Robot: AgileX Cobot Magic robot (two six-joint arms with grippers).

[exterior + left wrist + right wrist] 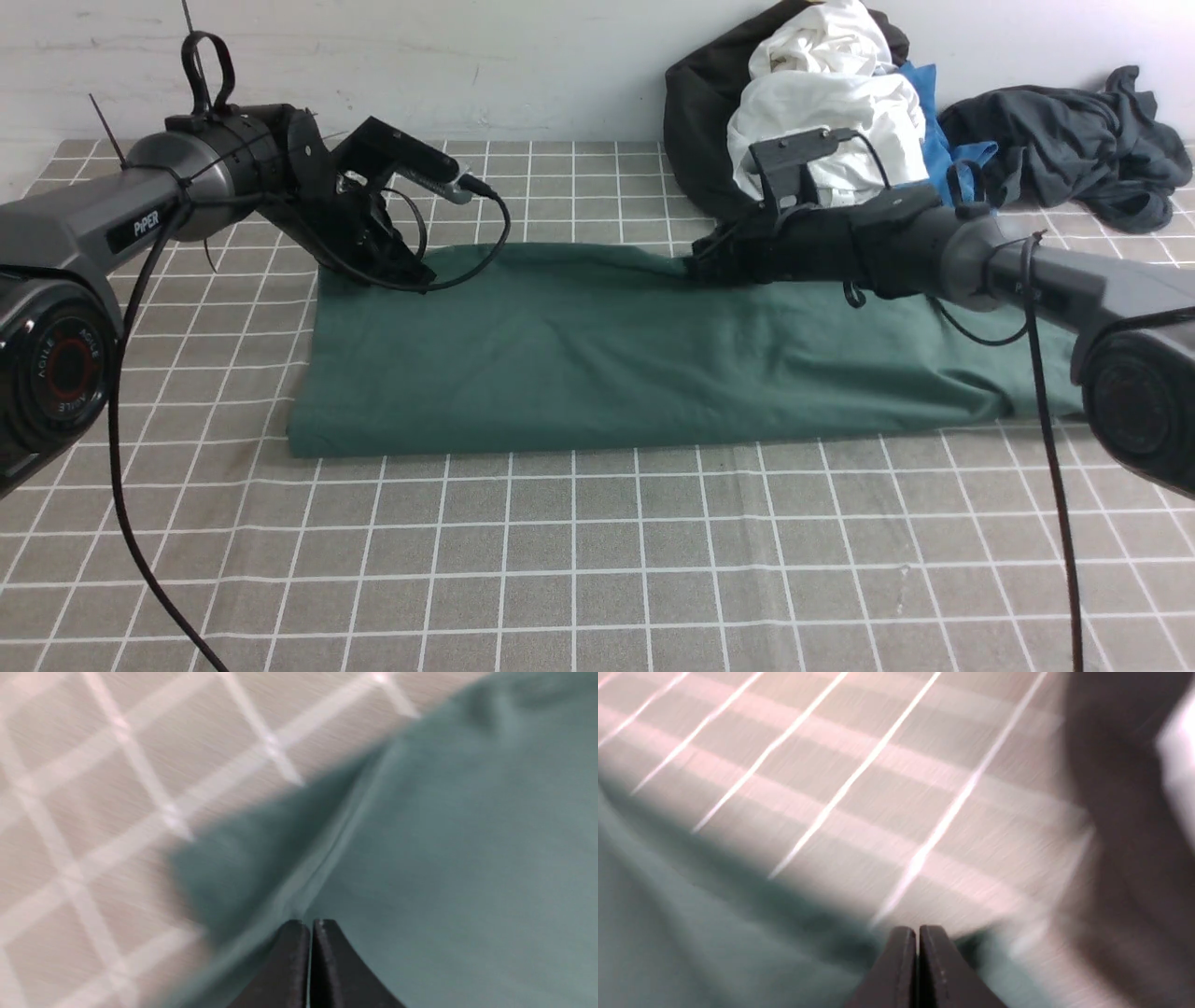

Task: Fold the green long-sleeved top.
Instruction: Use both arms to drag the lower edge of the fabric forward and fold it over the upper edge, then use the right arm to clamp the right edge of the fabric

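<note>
The green long-sleeved top [607,355] lies flat as a long folded band across the middle of the checked table. My left gripper [418,277] is down at its far left corner. It is shut, fingertips together over a crease in the cloth [444,858], and no fabric shows between the jaws [310,924]. My right gripper [695,266] rests low at the top's far edge, right of the middle. It is shut too [918,929], with green cloth [691,942] on both sides of the tips and none visibly pinched. Both wrist views are blurred.
A heap of clothes sits at the back right against the wall: a black garment [695,121], white cloth [822,103], a bright blue T-shirt [943,140] and a dark grey garment [1074,140]. The checked tablecloth [597,560] stretches toward the near edge.
</note>
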